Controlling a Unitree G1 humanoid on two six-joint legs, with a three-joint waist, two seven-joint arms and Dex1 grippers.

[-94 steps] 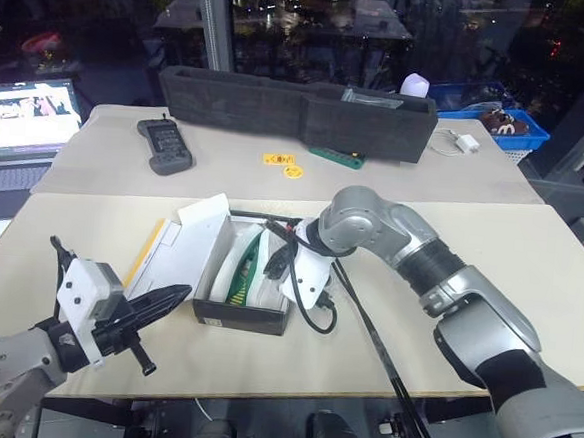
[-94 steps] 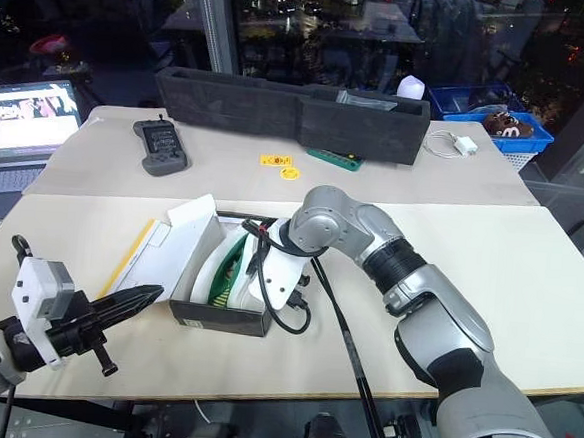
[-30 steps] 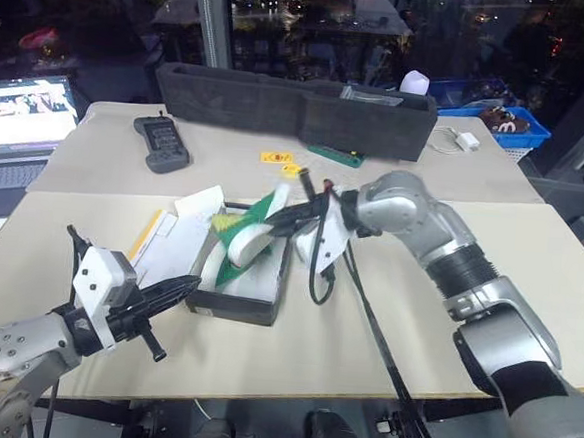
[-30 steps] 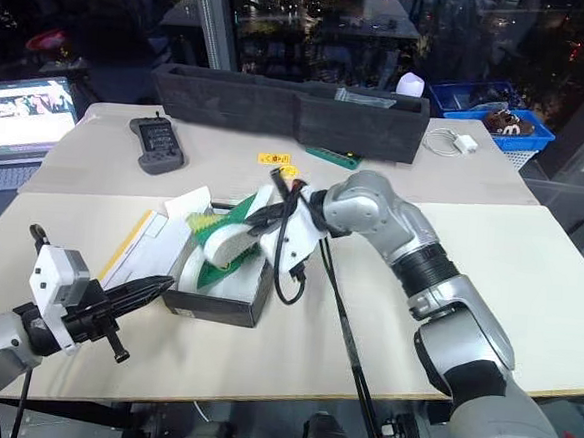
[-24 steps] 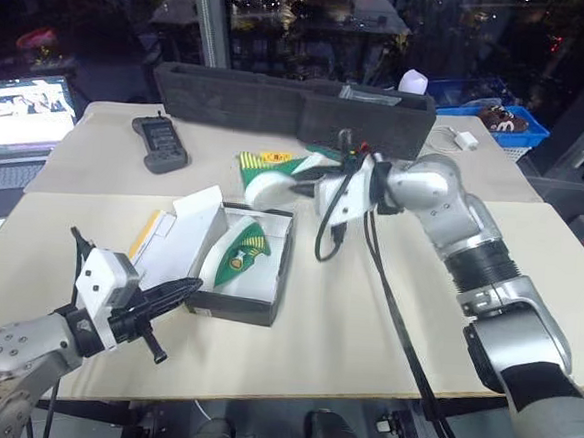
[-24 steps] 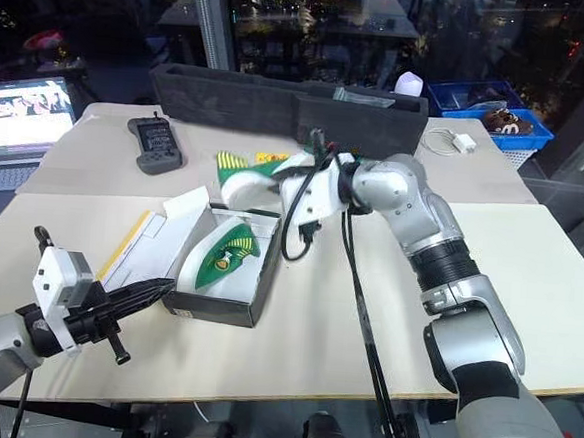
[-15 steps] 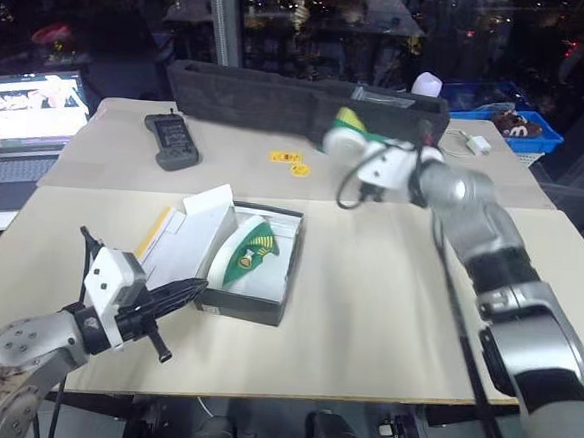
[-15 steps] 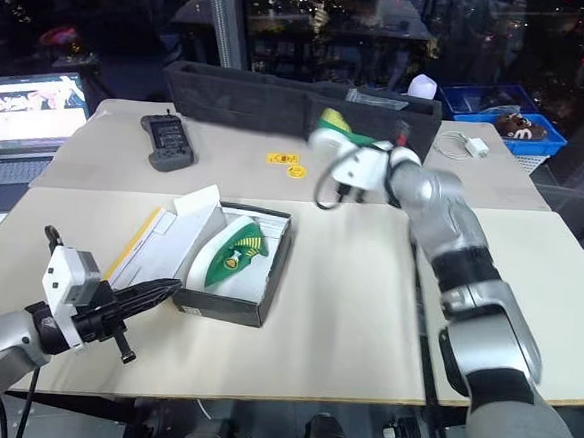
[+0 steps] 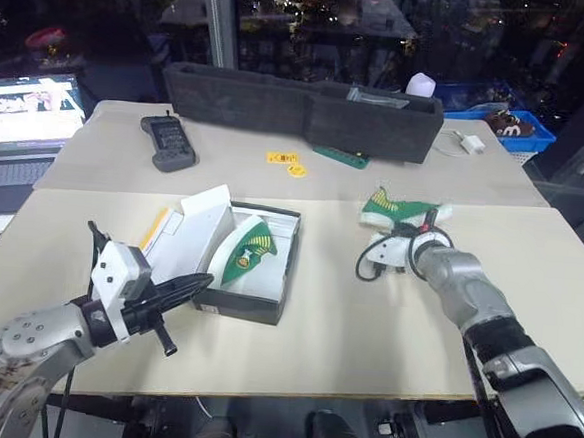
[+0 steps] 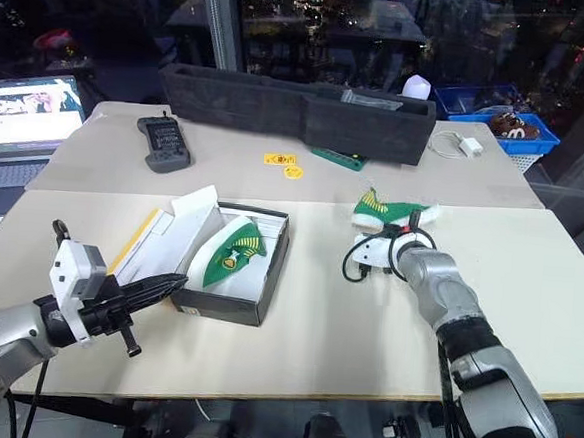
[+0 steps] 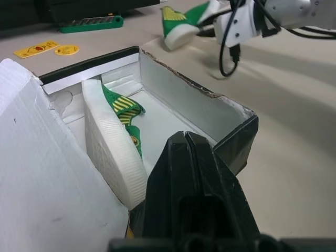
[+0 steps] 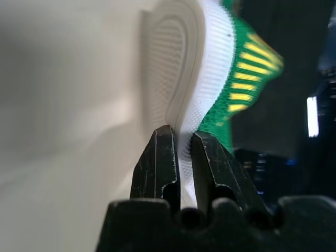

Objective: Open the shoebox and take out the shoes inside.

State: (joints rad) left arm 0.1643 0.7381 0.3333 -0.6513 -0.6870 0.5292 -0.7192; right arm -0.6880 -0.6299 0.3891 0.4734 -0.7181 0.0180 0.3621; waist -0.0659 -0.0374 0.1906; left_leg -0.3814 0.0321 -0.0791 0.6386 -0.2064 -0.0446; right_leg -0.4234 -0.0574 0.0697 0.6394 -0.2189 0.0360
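Observation:
The shoebox point(image 9: 267, 295) stands open at the table's middle left, its white lid point(image 9: 183, 240) folded back to the left. One green shoe with a white sole point(image 9: 245, 255) lies on its side inside. My right gripper point(image 12: 181, 144) is shut on the sole edge of the other green shoe point(image 9: 398, 207), held low at the table's right half; I cannot tell whether it touches the table. My left gripper point(image 9: 193, 287) is shut and empty, its tips at the box's near left corner point(image 11: 233, 137).
A long black foam tray point(image 9: 300, 104) runs across the back. Around it lie a handheld controller point(image 9: 167, 142), yellow stickers point(image 9: 284, 160), a green strip point(image 9: 338, 157) and a white charger point(image 9: 468, 143). A laptop point(image 9: 23, 120) sits far left, a blue basket point(image 9: 509, 129) far right.
My right gripper lifted one shoe out of the box, carried it up and to the right, then lowered it toward the table. The left gripper has stayed at the box.

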